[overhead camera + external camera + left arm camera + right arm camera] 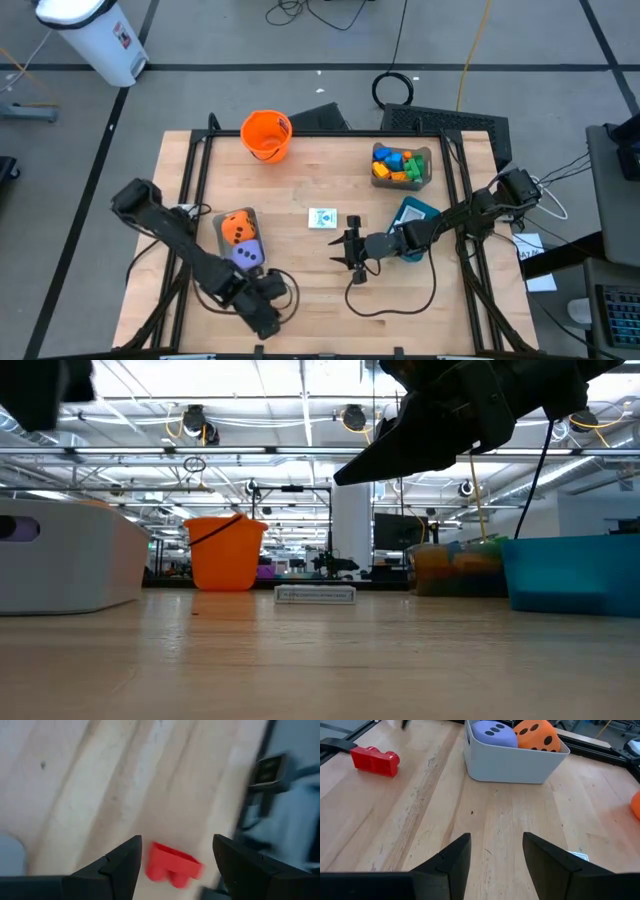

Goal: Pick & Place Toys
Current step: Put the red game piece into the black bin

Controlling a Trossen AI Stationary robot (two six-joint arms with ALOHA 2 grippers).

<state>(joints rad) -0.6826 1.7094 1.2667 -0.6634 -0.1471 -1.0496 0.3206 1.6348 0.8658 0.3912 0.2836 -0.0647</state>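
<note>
While hovering, left claw (175,865) straddles red block (172,865).

Purple die (494,732) and orange die (537,735) in grey bin (512,765), red block (374,760) apart — right end effector (496,855) parted, empty.

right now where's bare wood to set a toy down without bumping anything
Free: the stretch between the orange bucket and the clear bin of blocks, and the strip between the grey bin holding the dice and the white card. Crowded: around the right claw beside the teal bin, and the near edge where the left claw hangs over a red block.
</note>
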